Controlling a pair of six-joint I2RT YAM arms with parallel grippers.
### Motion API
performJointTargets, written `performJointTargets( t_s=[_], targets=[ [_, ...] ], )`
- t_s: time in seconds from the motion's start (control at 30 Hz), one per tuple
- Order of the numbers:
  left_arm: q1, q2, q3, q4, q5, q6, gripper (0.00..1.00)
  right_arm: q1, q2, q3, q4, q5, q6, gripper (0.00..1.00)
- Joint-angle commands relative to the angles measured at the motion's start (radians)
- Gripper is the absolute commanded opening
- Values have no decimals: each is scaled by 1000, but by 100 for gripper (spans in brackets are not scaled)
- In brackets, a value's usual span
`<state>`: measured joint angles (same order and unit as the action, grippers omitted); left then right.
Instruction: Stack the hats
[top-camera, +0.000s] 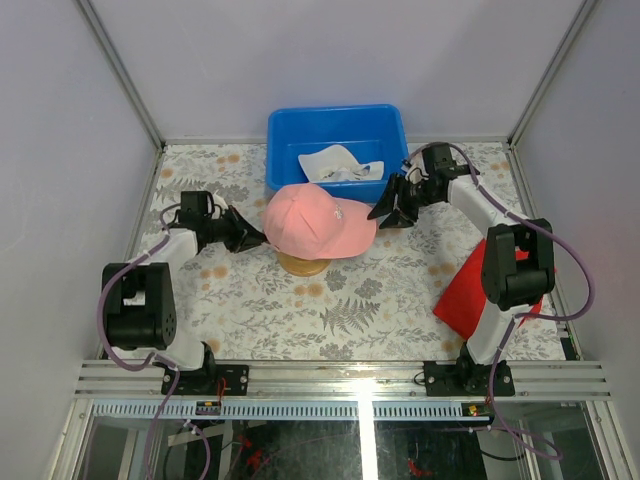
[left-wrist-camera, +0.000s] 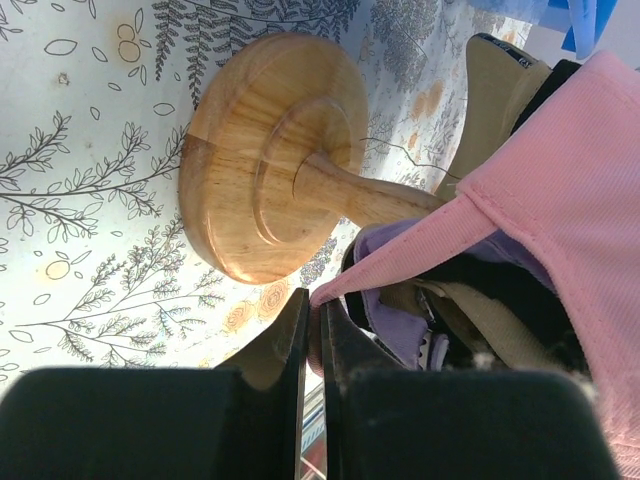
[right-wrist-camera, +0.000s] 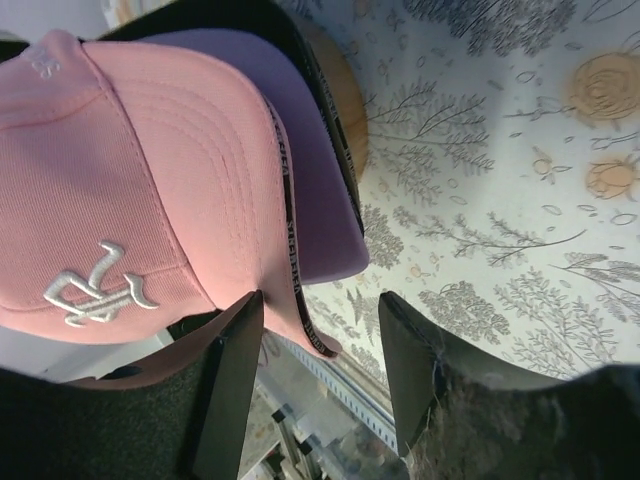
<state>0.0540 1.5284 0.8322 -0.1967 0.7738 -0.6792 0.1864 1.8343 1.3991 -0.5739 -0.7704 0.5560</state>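
Indoors, pale walls (top-camera: 330, 60) enclose a floral table (top-camera: 380, 300) with a pink hat (top-camera: 310, 225).

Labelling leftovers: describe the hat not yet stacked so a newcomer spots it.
Find the blue plastic bin at the far edge of the floral table, behind the pink fabric cap. The white fabric cap lies inside it. It is the only white hat, the only one unstacked.
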Motion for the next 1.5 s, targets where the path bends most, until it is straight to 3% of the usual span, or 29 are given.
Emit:
performJointTargets(
  t_s=[0.0,0.2,0.4,0.73,1.2,1.37,1.47],
  targets=[
    [17,-23,17,-60,-56,10,0,-12,-17,97,-84,91,-43,57],
    [21,-67,7,-10,-27,-59,11,-13,-27,168,-131,130,-65,59],
    [34,-99,-61,210,75,-203,23,-12,-20,180,-124,112,-56,59],
    [60,-125,-64,212,78,-226,45,-11,-7,233,-127,105,-44,59],
    [100,-185,-52,322,131,-379,50,-5,17,301,-136,103,-39,60],
    [103,-213,-35,346,122,-425,51,4,73,411,-169,131,-54,60],
    [110,-234,12,274,76,-387,54,14,144,545,-195,146,-60,60]
  ],
)
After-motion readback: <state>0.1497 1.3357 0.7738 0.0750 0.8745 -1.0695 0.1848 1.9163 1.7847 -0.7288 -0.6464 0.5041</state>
